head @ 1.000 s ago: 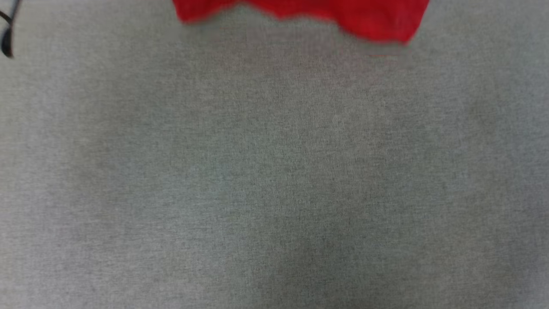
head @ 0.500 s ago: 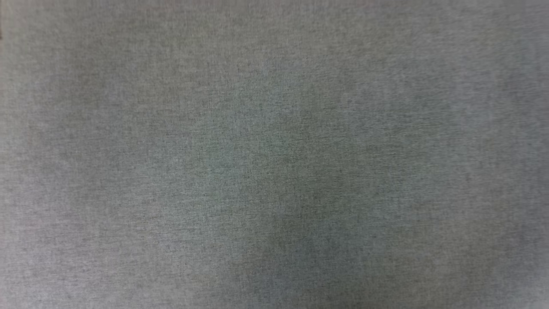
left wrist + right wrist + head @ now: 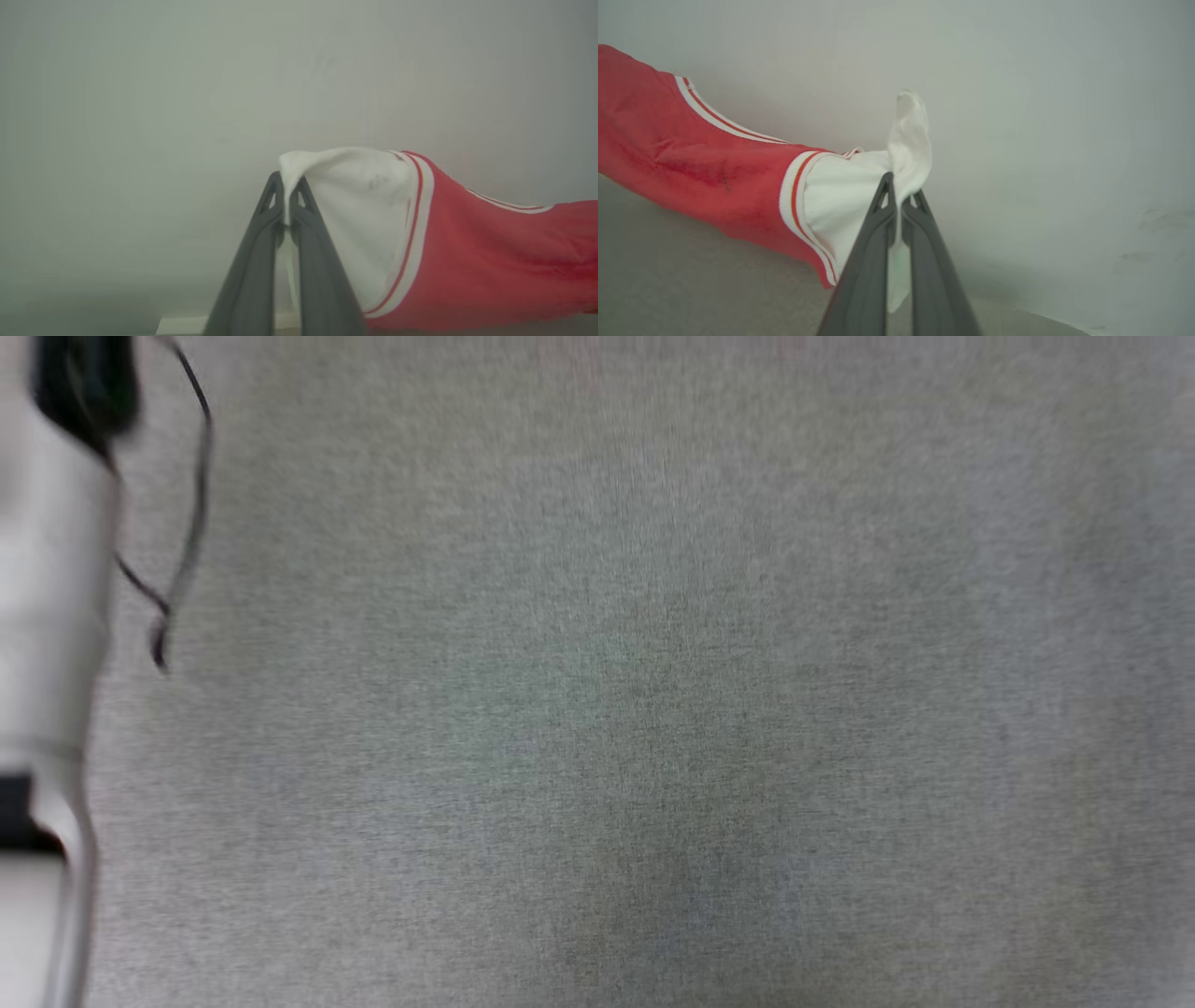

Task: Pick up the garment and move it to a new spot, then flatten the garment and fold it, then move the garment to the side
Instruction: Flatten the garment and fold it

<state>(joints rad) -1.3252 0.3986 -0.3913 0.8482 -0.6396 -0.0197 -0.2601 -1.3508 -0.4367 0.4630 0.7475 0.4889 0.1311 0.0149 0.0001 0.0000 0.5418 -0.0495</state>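
on my left wrist view the left claw (image 3: 287, 180) is pinched tight on the edge of a white sleeve (image 3: 359, 210) of the garment (image 3: 490, 261), fingers nearly together with a fold of white cloth poking up between the tips. past the red-white striped trim (image 3: 418, 224) the red body runs off to that view's right edge, with a pale wall (image 3: 187, 93) behind.

on the right wrist view the right claw (image 3: 900, 185) is clamped just as narrow on the other white sleeve (image 3: 840, 196); a tuft of it stands up above the tips. the red body (image 3: 691, 158) stretches away to the upper left, over a grey cloth surface (image 3: 668, 280). i cannot tell whether it touches that surface.

my head view looks down on the blurred grey cloth (image 3: 653, 709), with a pale forearm (image 3: 47, 597) along the left edge and a thin black cable (image 3: 191, 495) looping beside it.
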